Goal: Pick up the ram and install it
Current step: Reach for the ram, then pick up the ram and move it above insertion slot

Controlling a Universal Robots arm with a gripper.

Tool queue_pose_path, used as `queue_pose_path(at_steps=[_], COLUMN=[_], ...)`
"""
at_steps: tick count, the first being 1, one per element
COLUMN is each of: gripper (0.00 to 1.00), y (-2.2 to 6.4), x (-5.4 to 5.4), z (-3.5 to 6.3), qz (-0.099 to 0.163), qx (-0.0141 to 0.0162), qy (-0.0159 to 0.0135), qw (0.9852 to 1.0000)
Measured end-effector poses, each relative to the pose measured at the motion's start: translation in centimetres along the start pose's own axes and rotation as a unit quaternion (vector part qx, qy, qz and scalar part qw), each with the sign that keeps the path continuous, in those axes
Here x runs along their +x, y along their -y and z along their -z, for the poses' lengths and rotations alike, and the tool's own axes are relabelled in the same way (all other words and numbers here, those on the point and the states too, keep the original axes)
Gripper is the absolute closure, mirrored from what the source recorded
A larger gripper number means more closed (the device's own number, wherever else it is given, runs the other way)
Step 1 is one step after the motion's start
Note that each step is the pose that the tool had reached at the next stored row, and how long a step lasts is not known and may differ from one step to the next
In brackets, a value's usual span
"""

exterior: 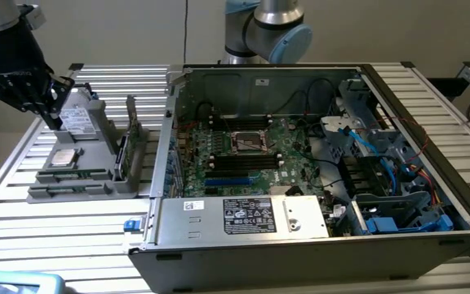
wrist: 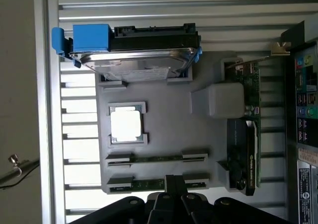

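Two green ram sticks stand on edge in slots of a grey holder tray [exterior: 88, 184] at the exterior view's left: one ram stick [exterior: 70, 176] [wrist: 156, 159] and a second ram stick [exterior: 65, 190] [wrist: 149, 185] beside it. My gripper [exterior: 55, 122] [wrist: 172, 182] hangs above the tray, over its ram end, with its black fingers pressed together and nothing between them. In the wrist view the fingertips overlap the edge of the second stick. The open computer case [exterior: 431, 159] holds the motherboard [exterior: 243, 153], well apart from the gripper.
The tray also carries a silver drive with blue clips [exterior: 80, 116] [wrist: 134, 60], a square silver processor [exterior: 63, 157] [wrist: 126, 124] and an upright graphics card [exterior: 129, 147] [wrist: 246, 144]. Cables and drive cages crowd the case's right side. Everything sits on a slatted metal table [exterior: 55, 245].
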State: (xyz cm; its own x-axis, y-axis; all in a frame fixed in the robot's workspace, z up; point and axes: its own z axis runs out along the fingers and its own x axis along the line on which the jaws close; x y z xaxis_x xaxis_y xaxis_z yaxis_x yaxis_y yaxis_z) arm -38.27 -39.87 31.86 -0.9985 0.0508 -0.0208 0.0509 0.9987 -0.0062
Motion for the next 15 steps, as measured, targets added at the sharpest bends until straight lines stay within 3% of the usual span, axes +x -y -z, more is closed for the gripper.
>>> queue_pose_path(at_steps=[4, 6, 15], gripper=[0.89, 0.89, 0.89], y=[0.0, 0.0, 0.0], x=[0.0, 0.0, 0.0], z=[0.0, 0.0, 0.0], qz=[0.0, 0.0, 0.0], qx=[0.0003, 0.0034, 0.004], qy=[0.0, 0.0002, 0.0002], qw=[1.0, 1.0, 1.0])
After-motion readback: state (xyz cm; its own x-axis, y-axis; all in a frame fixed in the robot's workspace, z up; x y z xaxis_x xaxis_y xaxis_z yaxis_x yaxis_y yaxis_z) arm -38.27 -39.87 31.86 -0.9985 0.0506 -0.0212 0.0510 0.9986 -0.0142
